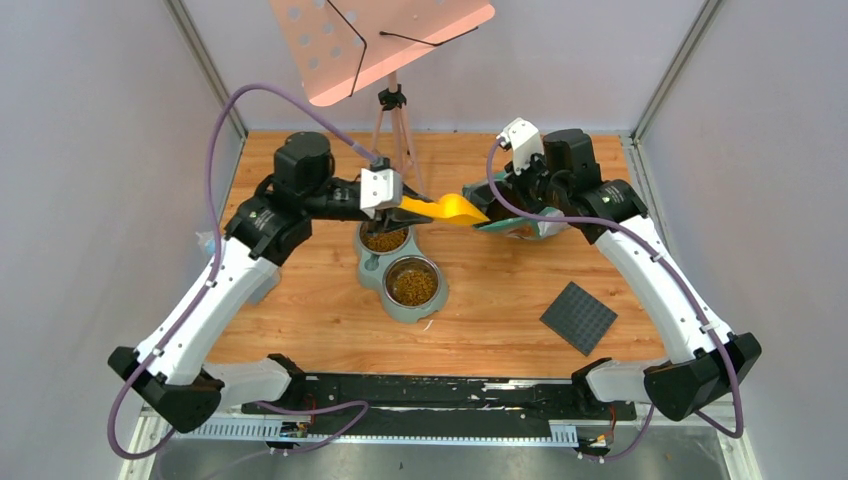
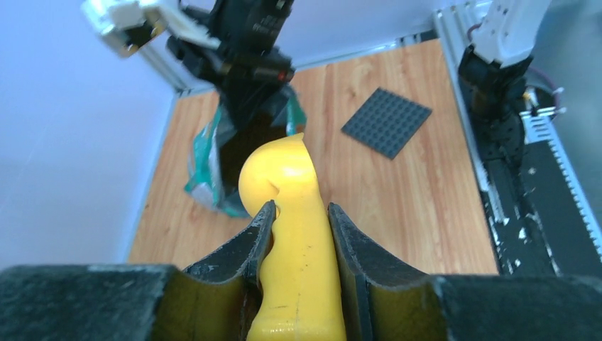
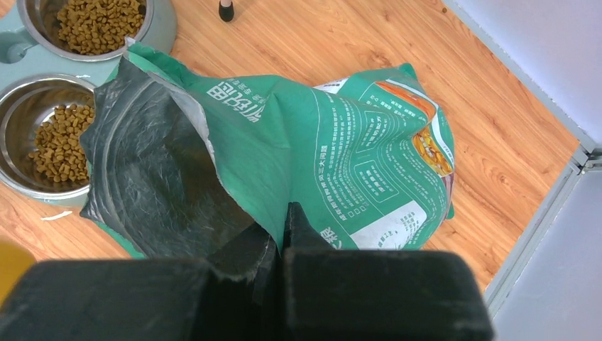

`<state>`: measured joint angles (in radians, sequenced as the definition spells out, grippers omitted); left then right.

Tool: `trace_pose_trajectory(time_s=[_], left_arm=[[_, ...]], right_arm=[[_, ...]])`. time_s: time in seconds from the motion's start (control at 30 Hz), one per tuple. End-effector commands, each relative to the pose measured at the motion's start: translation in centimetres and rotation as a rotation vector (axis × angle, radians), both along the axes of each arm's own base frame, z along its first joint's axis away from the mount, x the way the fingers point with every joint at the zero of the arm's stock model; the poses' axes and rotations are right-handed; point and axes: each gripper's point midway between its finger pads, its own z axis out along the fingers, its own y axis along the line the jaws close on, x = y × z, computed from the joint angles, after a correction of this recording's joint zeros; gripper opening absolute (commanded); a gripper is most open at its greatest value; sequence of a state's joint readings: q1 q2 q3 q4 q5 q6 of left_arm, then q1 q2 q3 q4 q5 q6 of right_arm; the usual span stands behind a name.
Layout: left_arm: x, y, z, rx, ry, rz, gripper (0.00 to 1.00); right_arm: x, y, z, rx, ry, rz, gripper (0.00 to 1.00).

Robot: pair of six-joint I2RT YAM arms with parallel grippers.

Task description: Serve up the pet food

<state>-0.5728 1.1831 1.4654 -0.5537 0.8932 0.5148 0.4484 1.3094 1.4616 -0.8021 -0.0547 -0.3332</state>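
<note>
The pet food shows as brown kibble in both steel bowls of a grey-green double feeder (image 1: 372,270): the far bowl's heap (image 1: 385,240) and the near bowl's heap (image 1: 412,284). It also shows in the right wrist view (image 3: 99,25), (image 3: 60,142). My left gripper (image 1: 402,208) is shut on the handle of a yellow scoop (image 1: 455,210), its head pointing at the open mouth of a teal-green bag (image 1: 512,228). No kibble shows on the scoop (image 2: 284,174). My right gripper (image 3: 284,220) is shut on the bag's rim (image 3: 319,142), holding the mouth open. The bag's inside is dark.
A dark grey studded plate (image 1: 578,317) lies flat at the right front. A pink perforated board on a tripod (image 1: 390,110) stands at the back centre. Grey walls close in the left, right and back sides.
</note>
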Motion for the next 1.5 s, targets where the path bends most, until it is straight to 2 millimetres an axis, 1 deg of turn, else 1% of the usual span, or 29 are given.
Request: trace_pose_trajectory(time_s=[0.0,0.03,0.07,0.1,0.13,0.2,0.27,0.33,0.4,0.53,0.7,0.83,0.9,0.97,1.03,1.1,1.2,1.3,1.4,1.47], left_arm=[[1.2,-2.8,4.7,-0.160,-0.027,0.064,0.00],[1.8,-3.5,4.8,-0.183,0.028,0.094,0.00],[3.0,-3.5,4.8,-0.194,0.050,0.166,0.00],[3.7,-4.1,4.5,-0.209,0.111,0.202,0.00],[4.8,-4.1,4.2,-0.217,0.136,0.269,0.00],[6.3,-4.9,2.7,-0.213,0.201,0.331,0.00],[6.9,-5.7,1.4,-0.209,0.245,0.356,0.00],[7.1,-6.7,0.4,-0.207,0.267,0.350,0.00],[7.1,-7.6,0.1,-0.209,0.309,0.346,0.00],[7.5,-8.6,-1.1,-0.159,0.322,0.370,0.00],[8.7,-8.6,-2.9,-0.150,0.367,0.454,0.00],[8.9,-8.9,-4.1,-0.144,0.403,0.468,0.00],[9.1,-9.1,-4.8,-0.137,0.428,0.480,0.00],[9.3,-9.2,-5.5,-0.130,0.465,0.502,0.00],[9.4,-9.0,-5.3,-0.133,0.487,0.526,0.00],[9.4,-8.8,-5.2,-0.139,0.494,0.541,0.00],[9.5,-8.7,-5.6,-0.142,0.507,0.553,0.00],[9.9,-9.0,-6.6,-0.133,0.538,0.568,0.00],[10.2,-9.3,-6.7,-0.148,0.545,0.577,0.00],[10.8,-9.5,-6.9,-0.156,0.543,0.596,0.00]], right_arm=[[-0.2,0.5,4.8,0.078,-0.113,0.001,0.00],[-0.3,0.3,5.0,0.078,-0.117,-0.003,0.00],[-0.4,0.2,5.2,0.077,-0.121,-0.006,0.00],[-0.5,0.1,5.3,0.077,-0.124,-0.008,0.00],[-0.6,0.0,5.2,0.074,-0.120,-0.008,0.00],[-0.6,-0.1,5.3,0.067,-0.126,-0.005,0.00],[-0.4,-0.1,5.4,0.059,-0.128,-0.007,0.00],[-0.2,-0.1,5.5,0.056,-0.133,-0.012,0.00],[-0.2,-0.2,5.6,0.065,-0.132,-0.026,0.00],[-0.3,-0.6,5.9,0.064,-0.142,-0.040,0.00],[-0.7,-0.9,6.0,0.060,-0.142,-0.044,0.00],[-0.9,-1.0,5.6,0.056,-0.135,-0.046,0.00],[-0.8,-0.9,5.1,0.058,-0.121,-0.052,0.00],[-0.2,-1.7,4.6,0.042,-0.119,-0.108,0.00],[0.2,-2.0,4.1,0.032,-0.116,-0.141,0.00],[0.7,-2.0,4.0,0.029,-0.132,-0.150,0.00],[1.5,-1.8,4.6,0.037,-0.159,-0.153,0.00],[2.2,-1.4,6.0,0.059,-0.185,-0.158,0.00],[2.2,-0.8,7.2,0.087,-0.200,-0.132,0.00],[2.2,-0.6,7.4,0.090,-0.202,-0.123,0.00]])
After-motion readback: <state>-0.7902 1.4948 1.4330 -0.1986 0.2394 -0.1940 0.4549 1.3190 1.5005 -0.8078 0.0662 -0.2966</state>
